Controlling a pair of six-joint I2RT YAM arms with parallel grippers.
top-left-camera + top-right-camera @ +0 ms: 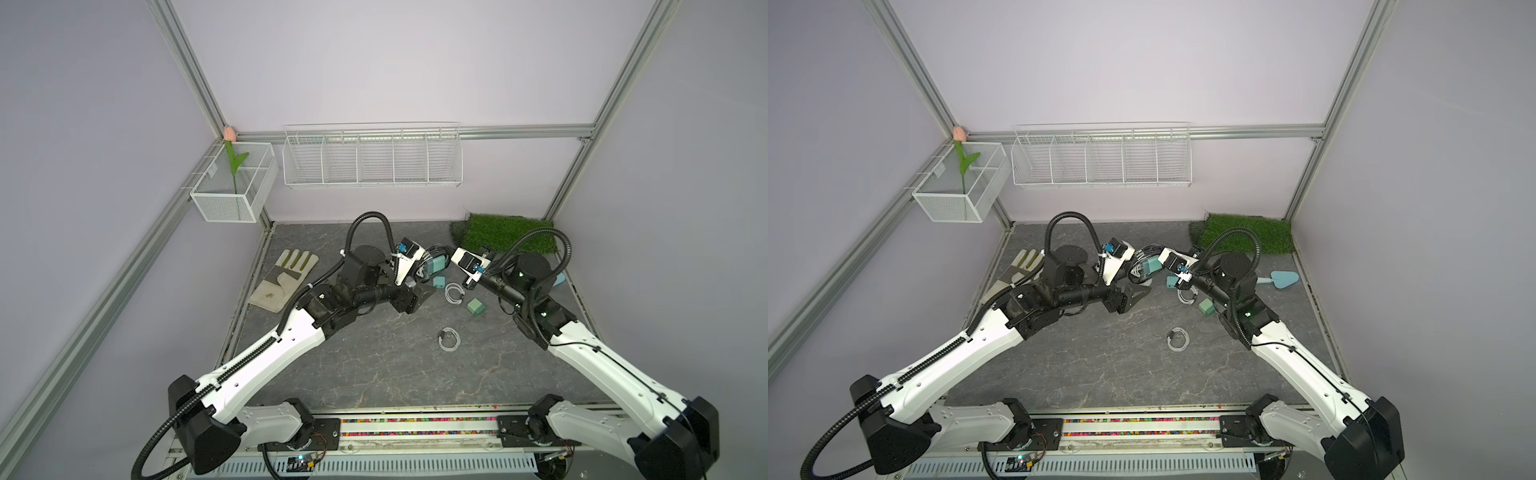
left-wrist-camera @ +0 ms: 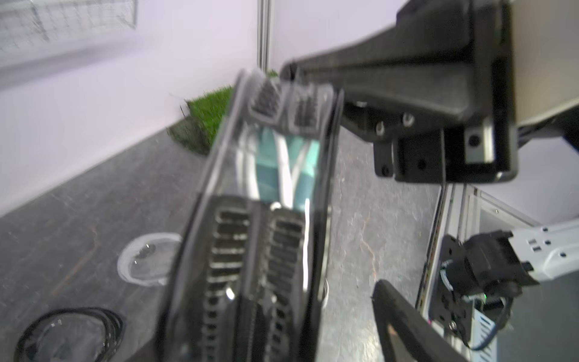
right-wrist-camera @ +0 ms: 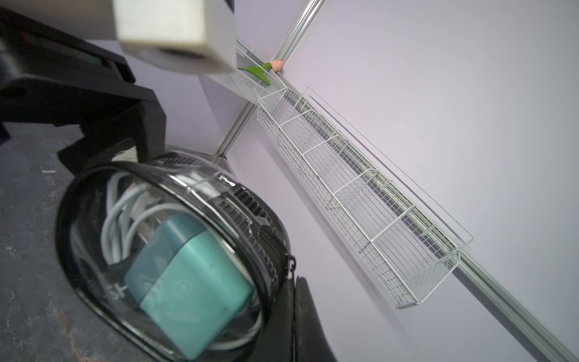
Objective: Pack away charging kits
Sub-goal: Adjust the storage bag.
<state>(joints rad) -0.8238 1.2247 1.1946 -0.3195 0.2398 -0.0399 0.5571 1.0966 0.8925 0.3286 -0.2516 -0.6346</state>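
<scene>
this case (image 3: 94, 269) looks packed: your right claw (image 3: 297, 291) pinches it, left claw (image 2: 316, 275) gapes beside it. next, grip it with the left claw too.

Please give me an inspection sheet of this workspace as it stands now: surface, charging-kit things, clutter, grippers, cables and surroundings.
Surface: grey marbled tabletop, no spill seen.
Job's things: black-rimmed case, tilted, holds packed adapter and packed cable; loose on the tabletop: teal adapter, green adapter, far coiled cable, near coiled cable; white-rimmed case and second black-rimmed case lie flat.
Clutter: beige glove, light-blue trowel, grass mat.
Grippers: left gripper open beside the case; right gripper shut on its edge.
Cables: left hose and right hose, black, arch over the arms.
Surroundings: white wire rack and mesh basket with a tulip on lilac walls.
</scene>
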